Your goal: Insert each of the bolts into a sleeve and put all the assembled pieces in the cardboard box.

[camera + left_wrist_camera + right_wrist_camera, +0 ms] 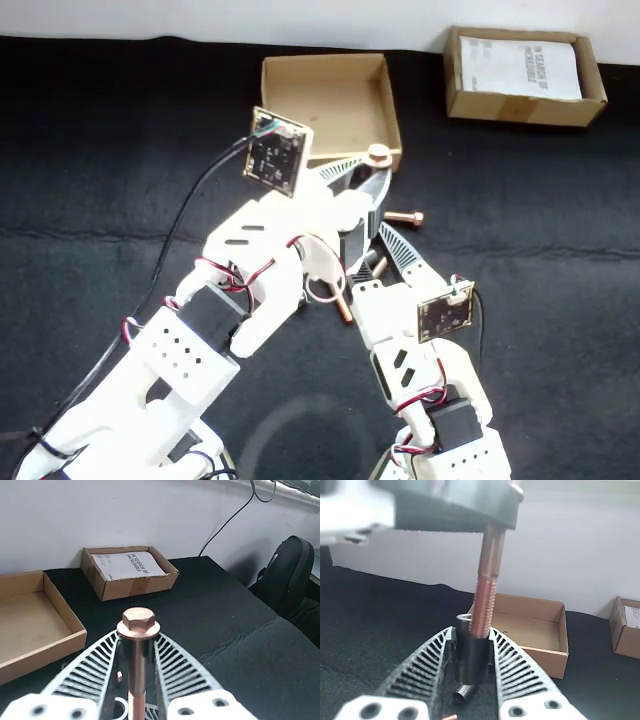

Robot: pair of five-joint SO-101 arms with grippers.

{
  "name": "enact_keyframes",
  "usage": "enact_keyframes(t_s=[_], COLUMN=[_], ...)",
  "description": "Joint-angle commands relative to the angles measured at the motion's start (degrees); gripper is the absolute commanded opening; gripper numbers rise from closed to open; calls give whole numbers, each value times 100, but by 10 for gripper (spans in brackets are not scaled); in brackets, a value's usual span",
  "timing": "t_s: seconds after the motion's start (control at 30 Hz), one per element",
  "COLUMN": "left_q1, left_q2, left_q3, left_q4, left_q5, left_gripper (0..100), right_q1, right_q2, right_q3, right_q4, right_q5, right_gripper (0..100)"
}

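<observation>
- left gripper (137, 639) clamped on bolt (138, 625), head up, shank vertical
- right gripper (471, 630) clamped on black sleeve (471, 655), upright, directly under the bolt
- threaded tip at the sleeve mouth (can't tell if inside)
- cardboard box (330, 100) just behind both grippers
- spare bolt (405, 216) on table (540, 250) near the box

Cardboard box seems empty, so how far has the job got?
Nothing is boxed: the cardboard box holds nothing. In hand: the left gripper holds a bolt tip-down at the sleeve in the right gripper. Left: two more bolts and a loose sleeve lie on the table.
</observation>
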Motion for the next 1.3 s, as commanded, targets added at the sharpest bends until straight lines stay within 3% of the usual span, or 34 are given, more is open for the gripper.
enact_keyframes(t_s=[0.0,0.33,0.5,0.8,1.27], left_q1=[57,-198,-189,-189,-453], left_q2=[13,22,31,22,57], left_q3=[31,-259,-1007,-541,-40], left_q4=[-132,-695,-88,149,-853], left_q5=[18,18,18,18,-18], left_gripper=[9,9,9,9,9], right_q1=[57,57,57,57,57], right_q2=[-31,-31,-31,-31,-31], right_q3=[813,813,813,813,813], right_q4=[-75,-66,-66,-66,-66], right_q5=[35,35,35,35,35], right_gripper=[7,7,7,7,7])
